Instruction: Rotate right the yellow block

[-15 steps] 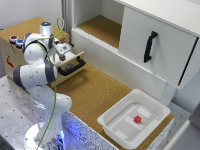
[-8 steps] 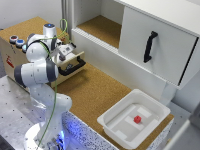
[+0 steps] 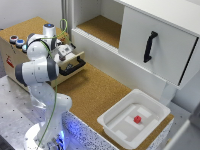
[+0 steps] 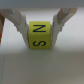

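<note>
The yellow block fills the middle of the wrist view; it has black letters N and S on its faces and rests on a pale surface. My gripper has one white finger on each side of the block, and both press against its sides. In the exterior view my gripper is low over the open wooden drawer at the exterior view's left. The block itself is hidden there behind the hand.
The drawer has a black handle. A white cabinet with a black door handle stands behind. A white bin holding a small red cube sits at the exterior view's lower right. Cork board covers the table.
</note>
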